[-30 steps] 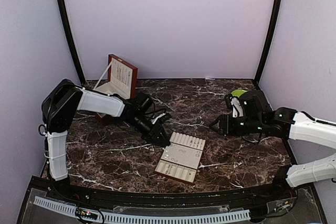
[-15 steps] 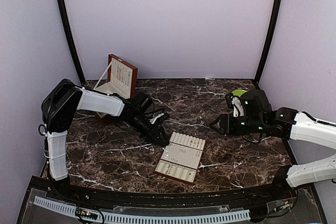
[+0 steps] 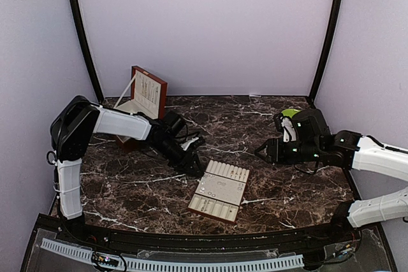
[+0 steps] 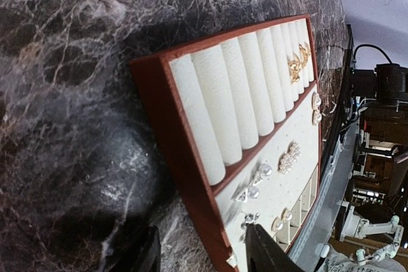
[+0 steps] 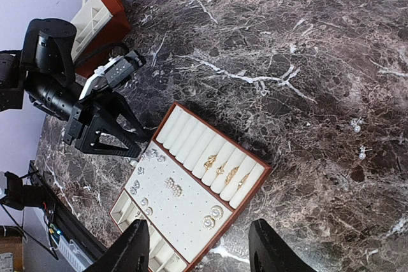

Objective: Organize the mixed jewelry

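Right wrist: gold rings (image 5: pixel 220 170) in tray (image 5: pixel 188 205) rolls, pearl studs (image 5: pixel 173 186) below.

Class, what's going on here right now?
Two robot arms are sorting jewellery. The left hand hangs open over the edge of the red-brown tray with cream padding, holding nothing. Gold rings sit in its rolls, pale earrings on its flat pad. The right hand hovers open and empty above; two small silvery pieces lie loose on the dark marble table.

Bright, even overhead light. Soft shadows on table (image 3: pixel 127 183). Left wrist view: heavy shadow beside tray (image 4: pixel 159 113), fisheye bend, slight blur.
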Robot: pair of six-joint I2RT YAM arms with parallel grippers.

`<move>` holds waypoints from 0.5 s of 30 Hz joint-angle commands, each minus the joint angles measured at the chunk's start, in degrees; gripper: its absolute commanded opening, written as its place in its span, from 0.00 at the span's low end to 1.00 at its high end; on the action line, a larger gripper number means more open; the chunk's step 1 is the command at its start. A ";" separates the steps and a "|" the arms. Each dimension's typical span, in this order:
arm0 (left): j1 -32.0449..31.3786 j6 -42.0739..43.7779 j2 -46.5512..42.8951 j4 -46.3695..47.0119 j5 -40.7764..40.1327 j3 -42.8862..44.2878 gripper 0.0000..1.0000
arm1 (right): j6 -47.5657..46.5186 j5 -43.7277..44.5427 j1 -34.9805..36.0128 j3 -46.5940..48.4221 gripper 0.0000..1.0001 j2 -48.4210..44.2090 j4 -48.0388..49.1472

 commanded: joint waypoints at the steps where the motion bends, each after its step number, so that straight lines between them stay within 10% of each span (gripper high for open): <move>1: -0.70 2.66 -0.73 -3.45 -2.77 2.28 0.48 | 0.11 0.95 -0.28 -0.18 0.54 -0.53 1.20; 15: -1.86 2.47 0.06 -3.15 -1.55 3.67 0.49 | -0.03 0.95 -0.28 -0.36 0.54 -0.58 1.03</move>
